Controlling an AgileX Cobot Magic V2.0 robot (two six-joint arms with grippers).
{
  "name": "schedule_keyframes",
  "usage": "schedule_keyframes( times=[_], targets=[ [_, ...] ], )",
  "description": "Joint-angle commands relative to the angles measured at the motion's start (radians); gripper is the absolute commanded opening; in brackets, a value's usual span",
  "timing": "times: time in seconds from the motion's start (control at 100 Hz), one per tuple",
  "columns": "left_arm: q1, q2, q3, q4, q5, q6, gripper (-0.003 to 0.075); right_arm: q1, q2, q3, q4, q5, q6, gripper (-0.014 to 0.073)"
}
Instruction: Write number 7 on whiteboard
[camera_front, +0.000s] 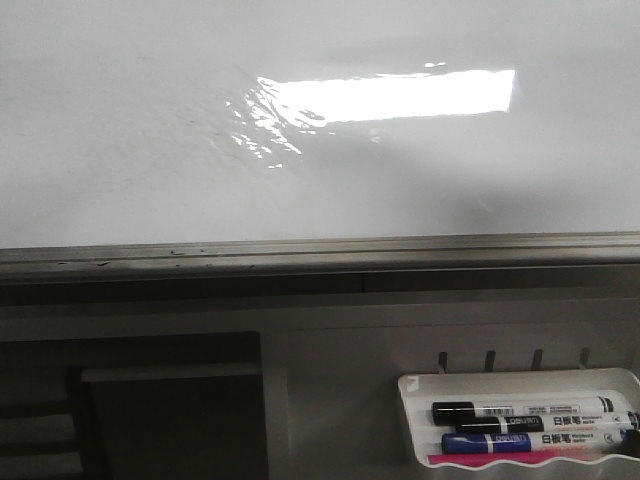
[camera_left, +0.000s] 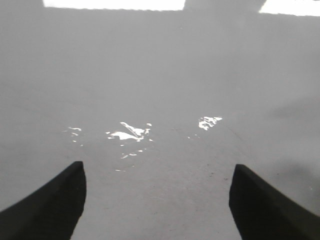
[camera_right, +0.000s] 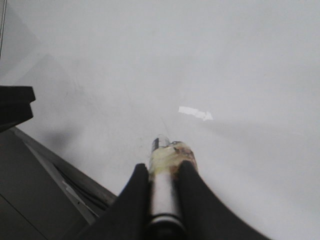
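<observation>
The whiteboard (camera_front: 140, 140) is a large glossy white board with a grey edge rail (camera_front: 320, 250) along its near side; it also fills the left wrist view (camera_left: 160, 75) and the right wrist view (camera_right: 210, 60). No number 7 shows on it in any view. My right gripper (camera_right: 164, 170) is shut on a marker (camera_right: 162, 192) with a silver barrel and a taped, stained front end, its tip close over the board. My left gripper (camera_left: 157, 172) is open and empty above bare board. Neither gripper shows in the front view.
A small white plastic tray (camera_front: 415, 425) at the front right holds black-capped and blue-capped markers (camera_front: 520, 412) and a pink item. Four hooks (camera_front: 490, 358) stand behind it. A dark recess (camera_front: 170, 410) lies at the front left. Ceiling light glares on the board (camera_front: 390, 95).
</observation>
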Motion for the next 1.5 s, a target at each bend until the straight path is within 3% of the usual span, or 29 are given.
schedule_keyframes(
  times=[0.0, 0.25, 0.78, 1.31, 1.49],
  targets=[
    [0.007, -0.039, -0.003, -0.024, -0.084, -0.008, 0.0543, 0.001, 0.031, -0.025, 0.174, -0.016, -0.126, -0.0064],
    [0.007, -0.055, 0.01, -0.024, -0.101, -0.008, 0.0543, 0.001, 0.145, -0.052, 0.334, 0.012, -0.271, -0.0063],
    [0.007, -0.055, 0.01, -0.024, -0.101, -0.008, 0.0543, 0.003, 0.278, -0.122, 0.334, -0.007, -0.274, -0.0063],
    [0.007, -0.055, 0.01, -0.024, -0.101, -0.008, 0.0543, 0.003, 0.195, -0.057, 0.289, -0.243, -0.269, -0.0064],
    [0.007, -0.055, 0.01, -0.024, -0.101, -0.008, 0.0543, 0.003, 0.177, -0.05, 0.288, -0.251, -0.269, -0.0064]
  ],
)
